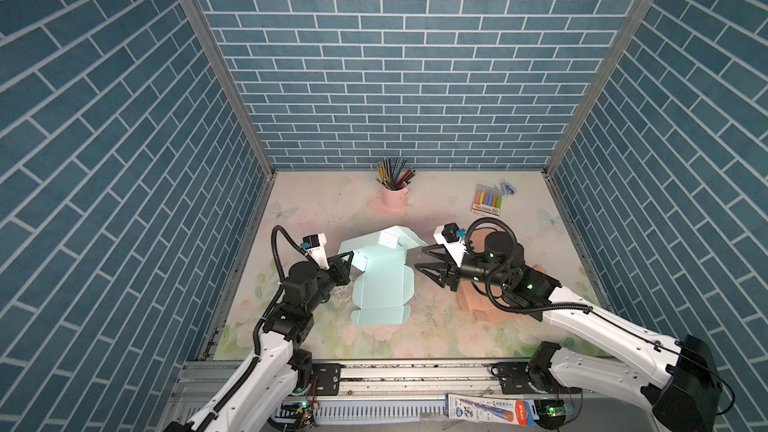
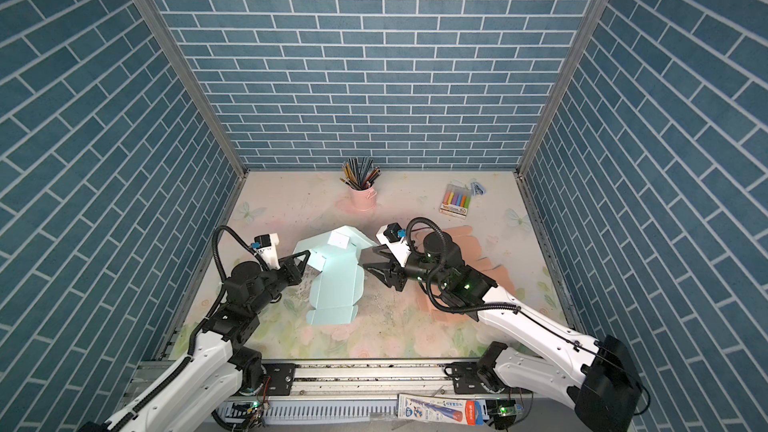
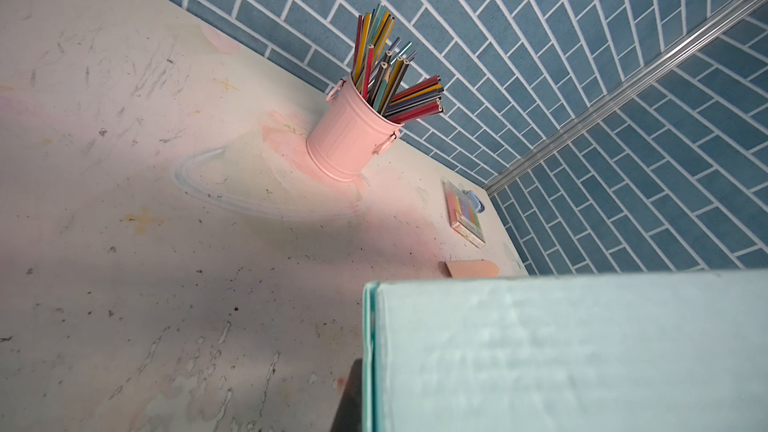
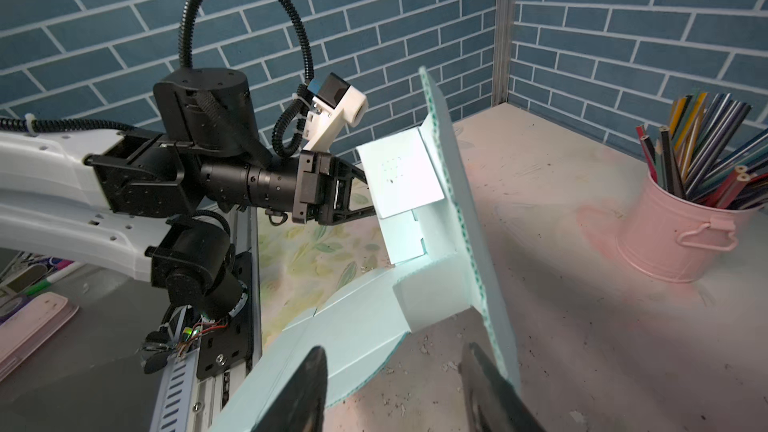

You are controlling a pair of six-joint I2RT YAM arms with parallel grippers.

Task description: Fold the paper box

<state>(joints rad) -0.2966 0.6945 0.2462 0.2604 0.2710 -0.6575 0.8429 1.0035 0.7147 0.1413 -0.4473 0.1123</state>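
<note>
R hand (image 1: pixel 420 258) gapes wide beside paper box (image 1: pixel 380 288); L hand (image 1: pixel 350 259) pinches its raised flap (image 4: pixel 399 176), prob. to steady the fold.

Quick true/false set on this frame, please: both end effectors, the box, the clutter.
1. Left end effector is shut on the paper box. True.
2. Right end effector clamps the box. False: its jaws stand open, holding nothing.
3. The pink bucket lies on its side. False: it stands upright.
4. The marker pack lies at the back right. True.
5. The box lies fully flat. False: its far end is folded up.
</note>
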